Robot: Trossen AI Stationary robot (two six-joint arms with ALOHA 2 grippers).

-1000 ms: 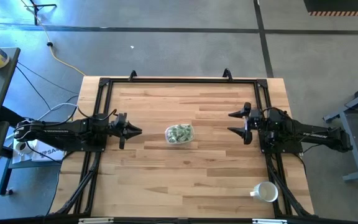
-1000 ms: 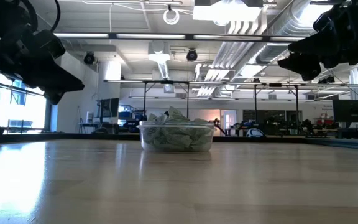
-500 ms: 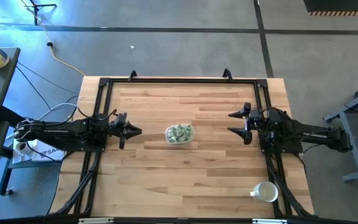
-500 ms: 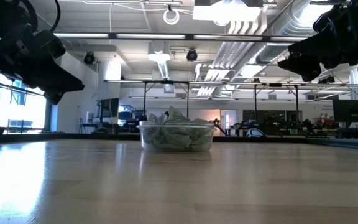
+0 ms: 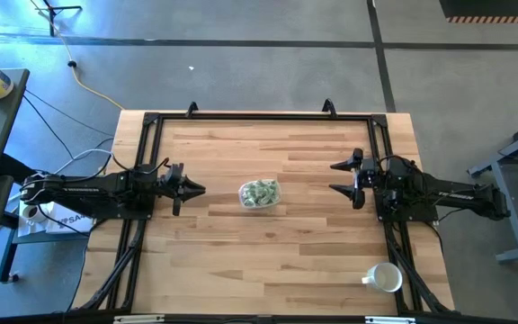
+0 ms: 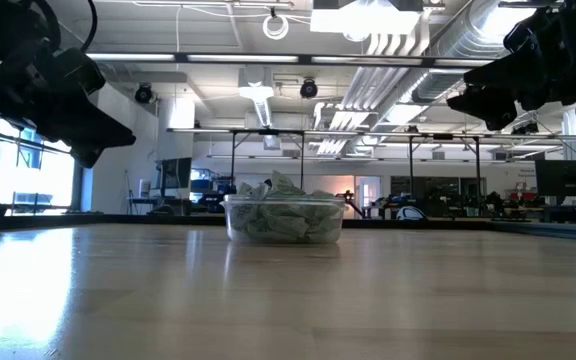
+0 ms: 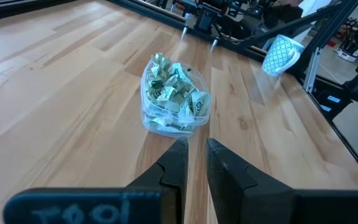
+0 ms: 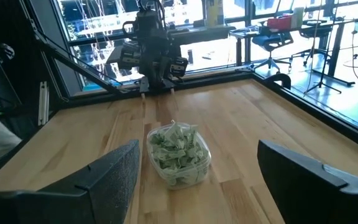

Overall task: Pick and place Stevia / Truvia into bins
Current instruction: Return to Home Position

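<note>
The clear plastic container [image 5: 260, 193] stands on its base at the table's middle, heaped with green and white sweetener packets [image 7: 174, 93]; a few stick up above its rim [image 6: 278, 186]. No packets show on the bare table. My left gripper [image 5: 201, 189] hovers left of the container, shut and pointing at it, its fingers [image 7: 196, 152] nearly together in the left wrist view. My right gripper [image 5: 334, 177] hovers right of the container, open wide, with the container [image 8: 179, 155] seen between its spread fingers. Both grippers are above the tabletop and apart from the container.
A white mug [image 5: 385, 277] stands upright near the table's near right corner, also seen as the patterned mug [image 7: 281, 53] in the left wrist view. A black frame [image 5: 259, 115] runs along the table's far edge and sides. Bare wood surrounds the container.
</note>
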